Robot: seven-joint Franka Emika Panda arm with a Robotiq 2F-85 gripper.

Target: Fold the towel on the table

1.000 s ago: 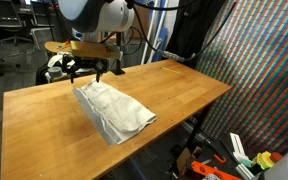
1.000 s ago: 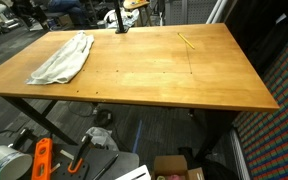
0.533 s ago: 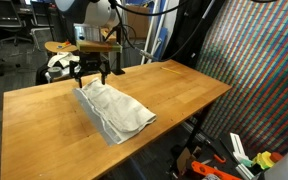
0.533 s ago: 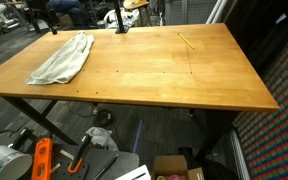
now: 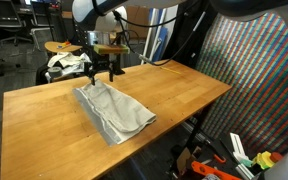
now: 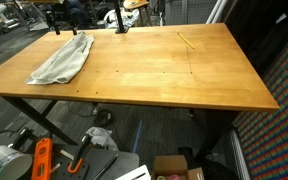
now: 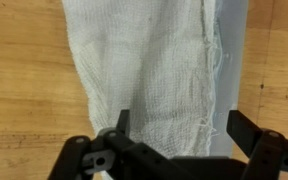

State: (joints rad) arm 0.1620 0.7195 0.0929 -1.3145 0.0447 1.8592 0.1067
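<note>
Wrist view: looks straight down past claw (image 7: 177, 128), spread wide, pinching nothing. Fingers (image 7: 122, 122) poised over towel (image 7: 149, 70), one above the cloth's middle, the other near its right edge. Probably set there to nip that end and carry it across for the fold. Towel lying on table (image 5: 174, 85), left of centre, running from far edge toward near edge, rumpled and gathered lengthwise rather than squared. Hard to say from either exterior view whether fingertips touch cloth or hover just above. Grey border clearly visible along right side at wrist. Rest of towel's length cut off at top of wrist frame.
</note>
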